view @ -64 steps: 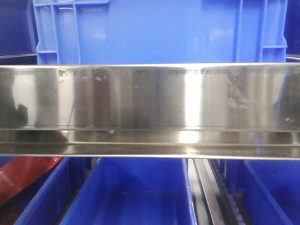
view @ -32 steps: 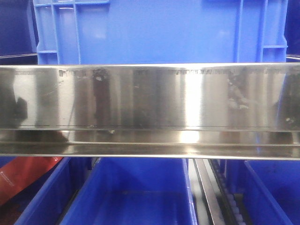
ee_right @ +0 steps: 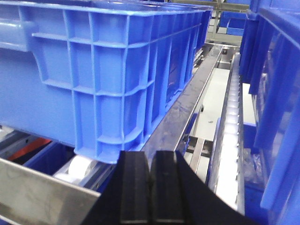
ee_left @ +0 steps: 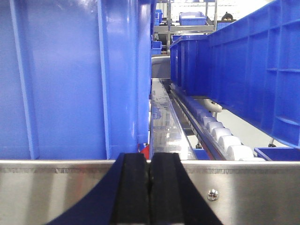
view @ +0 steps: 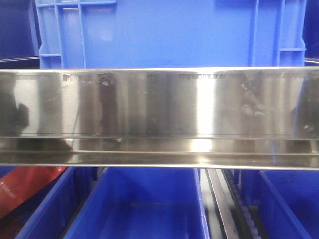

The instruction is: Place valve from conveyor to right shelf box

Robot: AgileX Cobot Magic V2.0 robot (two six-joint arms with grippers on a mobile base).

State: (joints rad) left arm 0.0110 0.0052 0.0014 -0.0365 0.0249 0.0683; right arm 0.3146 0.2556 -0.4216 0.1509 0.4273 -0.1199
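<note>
Shelf rail cut off L + R edges, front view; hides base of upper bin & tops of lower bins. Red item bottom-left, mostly cut off, can't ID. Both wrist views: bins cropped by frame; far racks too small to read

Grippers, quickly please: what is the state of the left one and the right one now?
Left gripper: closed, pads pressed together, nothing visible between them.
Right gripper: closed, pads pressed together, nothing visible between them.
</note>
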